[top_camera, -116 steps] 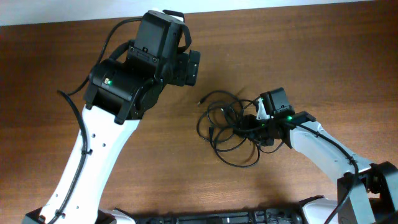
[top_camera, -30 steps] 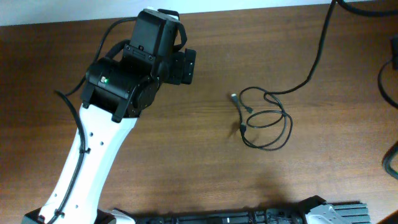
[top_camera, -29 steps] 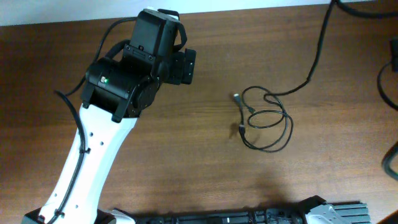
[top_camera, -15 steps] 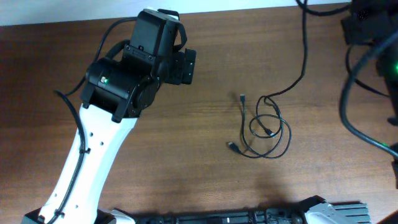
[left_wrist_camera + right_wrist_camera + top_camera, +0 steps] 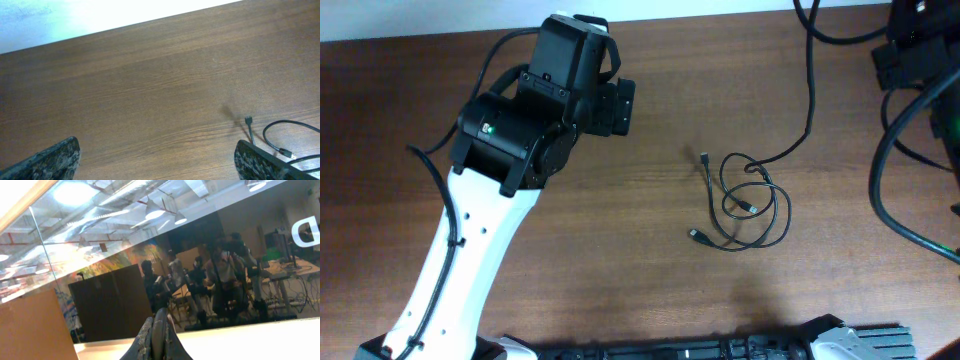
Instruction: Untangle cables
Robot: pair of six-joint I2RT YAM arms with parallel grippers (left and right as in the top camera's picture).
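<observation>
The left gripper [image 5: 157,160] stands wide open and holds nothing: in the left wrist view only the tips of its two dark, speckled fingers [image 5: 50,160] show at the bottom corners, cut off by the frame, with bare wood between them. From overhead the fingers themselves are hidden under the arm's black wrist housing, which hangs over the left half of the table [image 5: 650,270] near its far edge. The right gripper [image 5: 159,335] is closed, its two fingertips pressed together with nothing visible between them; its camera points up and away from the table at a glass wall full of reflections of ceiling lamps and blurred figures, so nothing on the table shows there. Overhead, only dark parts of the right arm and its thick wires are visible at the far right corner, cut off by the frame, and the gripper itself cannot be made out. The cables [image 5: 745,205] lie loose on the wood right of centre, well apart from both arms, as a small set of overlapping loops with small plug ends at the left side. One strand runs from the loops up toward the far edge and leaves the frame; where it ends cannot be seen. In the left wrist view only two plugs and parts of the cables show at the lower right.
</observation>
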